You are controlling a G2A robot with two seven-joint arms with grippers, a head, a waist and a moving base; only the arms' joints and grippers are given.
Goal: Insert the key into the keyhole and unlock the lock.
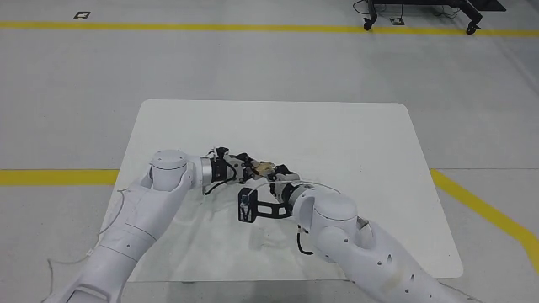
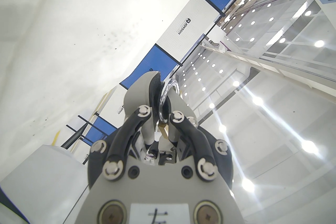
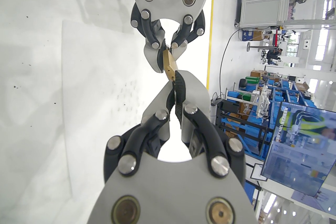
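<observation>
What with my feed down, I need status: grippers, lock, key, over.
Left gripper shut on brass padlock with silver shackle, above white table. Right gripper shut, tips at padlock's bottom; key hidden. Padlock between them.

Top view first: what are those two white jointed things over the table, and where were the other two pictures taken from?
They are a robot's left arm and right arm, seen from a camera above them, meeting over a white table. The other two pictures come from a camera on each wrist. The left gripper is clamped on a small brass padlock with a silver shackle. The right gripper is closed, its tips at the padlock's bottom end. It probably pinches the key, but that is hidden.
</observation>
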